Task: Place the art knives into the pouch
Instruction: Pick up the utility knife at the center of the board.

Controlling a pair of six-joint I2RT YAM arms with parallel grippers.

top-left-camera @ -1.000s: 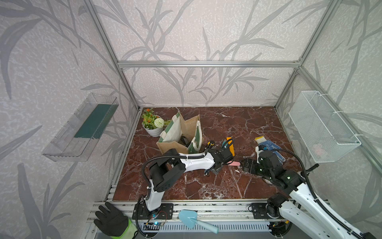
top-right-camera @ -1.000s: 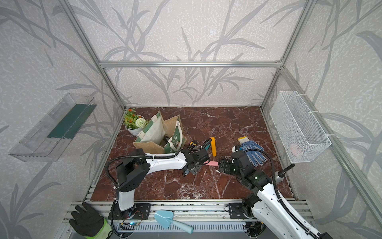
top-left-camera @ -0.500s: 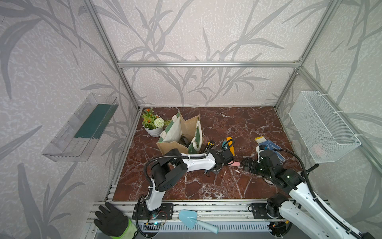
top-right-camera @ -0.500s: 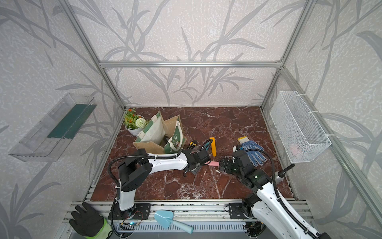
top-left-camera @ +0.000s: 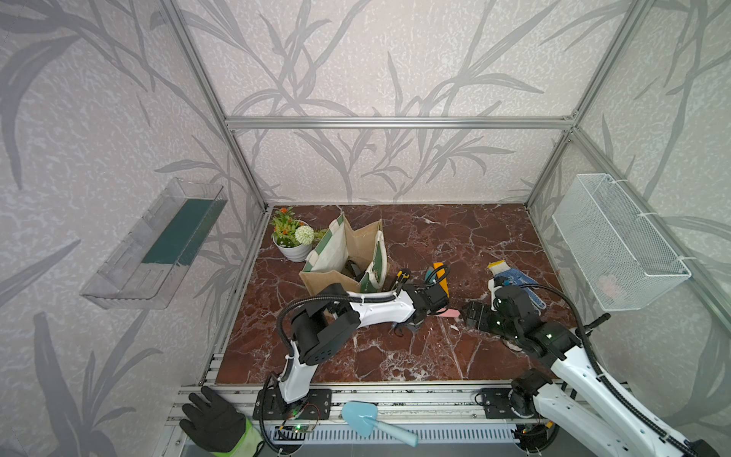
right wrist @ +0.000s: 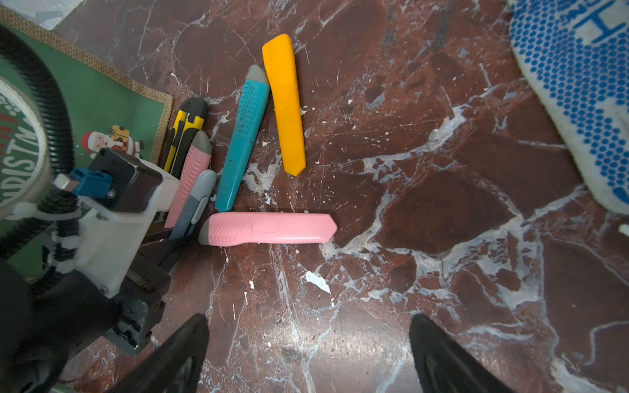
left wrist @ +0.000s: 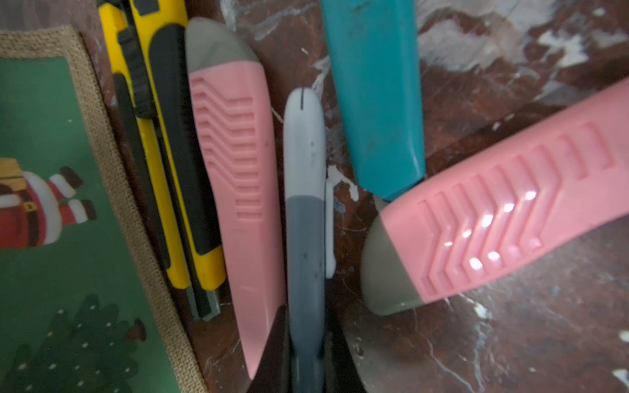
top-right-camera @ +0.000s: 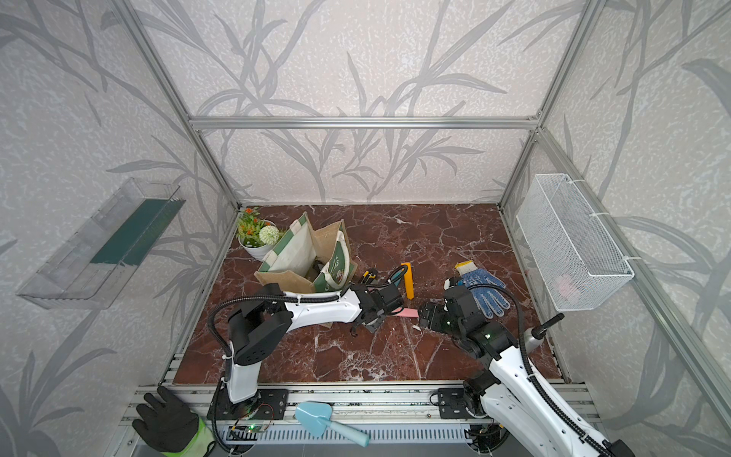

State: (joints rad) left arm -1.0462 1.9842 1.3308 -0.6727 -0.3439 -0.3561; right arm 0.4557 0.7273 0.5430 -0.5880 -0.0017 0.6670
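Art knife (left wrist: 304, 204), the grey one with a white tip, lies in the middle of the left wrist picture. The left gripper (left wrist: 305, 357) is squeezed tight on its grey end. I think the knife is not yet lifted.

At the far left of that picture is the pouch (left wrist: 51, 255), with its green side and a Santa. Next comes a yellow-and-black cutter (left wrist: 163, 153). Then a pink knife (left wrist: 235, 170) lies just beside the grey one. A teal knife (left wrist: 377, 95) lies near on the other side. A second pink knife (left wrist: 493, 211) crosses the right of the frame.

In the right wrist picture the right gripper (right wrist: 306, 347) has its jaws wide apart over the marble table (right wrist: 442, 204) and holds nothing. A dotted glove (right wrist: 578, 85) fills the upper right corner.

I think the best way is to lift straight up and slowly, so the pink neighbour is not dragged along. The grip is near one end, so the knife may tip. Then carry it over the pouch's open top and let go only when it is well inside.
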